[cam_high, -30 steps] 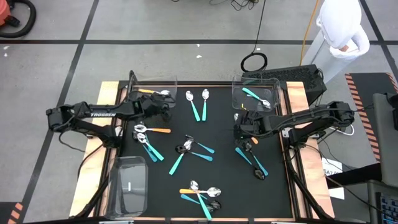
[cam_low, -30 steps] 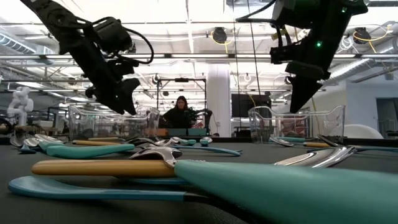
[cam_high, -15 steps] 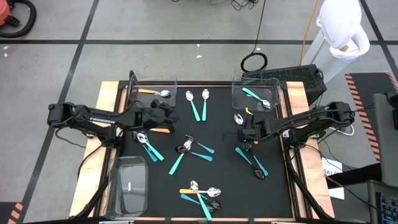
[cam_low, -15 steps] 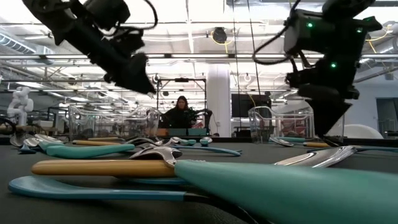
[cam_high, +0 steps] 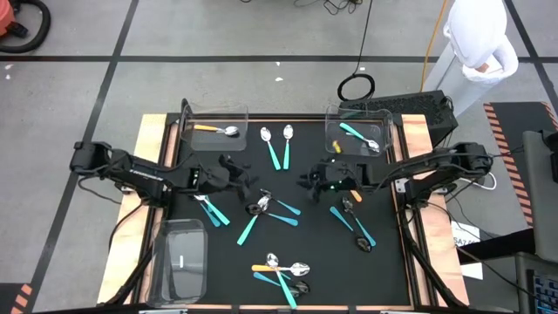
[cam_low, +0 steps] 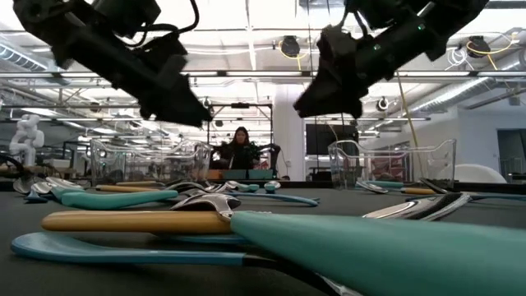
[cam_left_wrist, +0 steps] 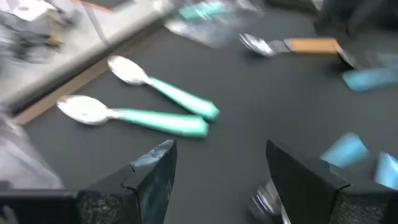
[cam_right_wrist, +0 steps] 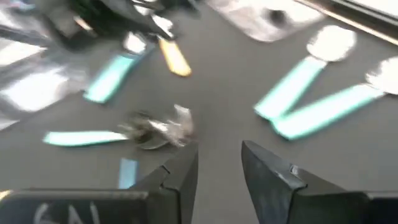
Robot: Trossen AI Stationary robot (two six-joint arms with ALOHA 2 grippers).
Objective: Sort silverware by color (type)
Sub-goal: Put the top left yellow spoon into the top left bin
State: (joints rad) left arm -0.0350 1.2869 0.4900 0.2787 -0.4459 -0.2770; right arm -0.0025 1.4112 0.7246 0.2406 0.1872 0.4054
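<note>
Teal- and orange-handled spoons lie flat on the black mat (cam_high: 296,249). A teal pair (cam_high: 277,146) is at the far middle and a cluster (cam_high: 266,208) at the centre, which also shows in the right wrist view (cam_right_wrist: 155,127). More lie at the near edge (cam_high: 283,275) and on the left (cam_high: 209,208) and right (cam_high: 353,225). My left gripper (cam_high: 248,180) (cam_left_wrist: 217,180) is open and empty above the mat, left of centre. My right gripper (cam_high: 305,181) (cam_right_wrist: 221,168) faces it from the right, slightly open and empty. Both hang above the table in the low view.
A clear bin (cam_high: 214,122) at the far left holds an orange-handled spoon. A clear bin (cam_high: 357,131) at the far right holds one teal spoon. A third clear bin (cam_high: 181,257) stands at the near left. A person (cam_low: 240,148) shows beyond the table.
My left gripper has come from beside the far-left bin toward the table's centre and near edge. My right gripper has gone toward the table's left, to the centre, and now faces the left gripper. The spoons lie as before.
</note>
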